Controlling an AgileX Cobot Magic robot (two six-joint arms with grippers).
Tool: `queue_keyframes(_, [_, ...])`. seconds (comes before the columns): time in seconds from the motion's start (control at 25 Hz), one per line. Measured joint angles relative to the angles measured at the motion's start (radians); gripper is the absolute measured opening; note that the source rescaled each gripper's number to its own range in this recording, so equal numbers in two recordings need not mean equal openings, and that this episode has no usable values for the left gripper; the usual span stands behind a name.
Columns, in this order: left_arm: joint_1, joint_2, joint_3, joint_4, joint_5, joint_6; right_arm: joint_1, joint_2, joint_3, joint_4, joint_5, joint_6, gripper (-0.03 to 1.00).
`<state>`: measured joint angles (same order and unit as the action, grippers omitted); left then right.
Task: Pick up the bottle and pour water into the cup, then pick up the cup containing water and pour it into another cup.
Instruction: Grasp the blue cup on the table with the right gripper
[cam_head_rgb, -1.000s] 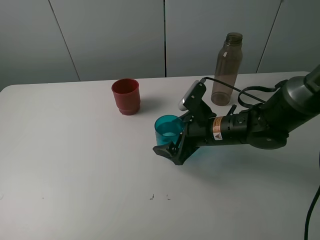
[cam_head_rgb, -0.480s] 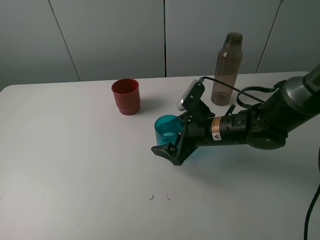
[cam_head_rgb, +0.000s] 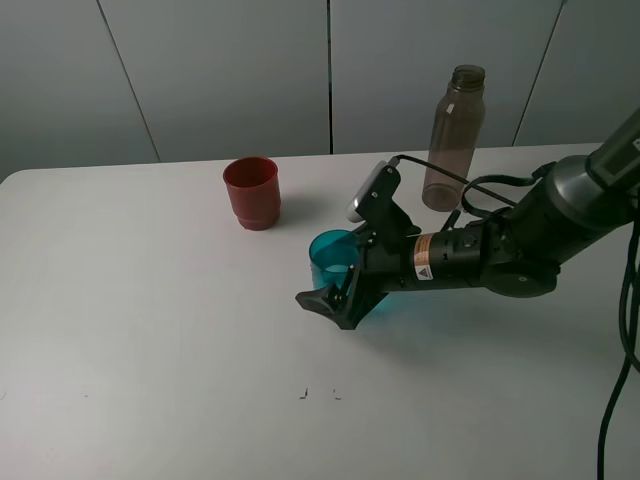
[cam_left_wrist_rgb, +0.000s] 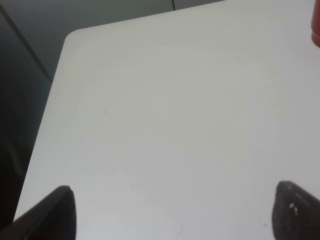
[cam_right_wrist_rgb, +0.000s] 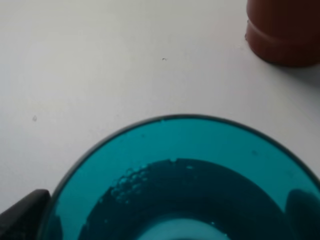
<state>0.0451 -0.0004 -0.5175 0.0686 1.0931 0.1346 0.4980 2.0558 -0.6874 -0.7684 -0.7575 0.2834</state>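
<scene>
Right gripper (cam_head_rgb: 331, 276) crept forward around the cup (cam_head_rgb: 333, 250) (jaws wide).

teal cup (cam_head_rgb: 333, 252) stands upright with water inside, red cup (cam_head_rgb: 251, 192) and capless smoky bottle (cam_head_rgb: 447, 137) upright behind it.

- The table (cam_head_rgb: 150, 330) under me is white and matte, and its far left corner (cam_left_wrist_rgb: 75, 37) is rounded.
- Behind it stands a wall (cam_head_rgb: 220, 70) of pale grey panels, split by thin dark seams (cam_head_rgb: 330, 75).
- Two tiny dark marks (cam_head_rgb: 304, 394) sit near the table's front edge.
- The light is soft and even, and shadows fall faintly.
</scene>
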Motion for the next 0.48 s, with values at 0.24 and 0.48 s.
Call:
queue_keyframes(0.24, [0.0, 0.0, 0.0, 0.0, 0.0, 0.0, 0.0, 0.0, -0.001, 0.0, 0.0, 0.002, 1.0])
queue_keyframes(0.48, [0.0, 0.0, 0.0, 0.0, 0.0, 0.002, 0.0, 0.0, -0.001, 0.0, 0.0, 0.004, 1.0])
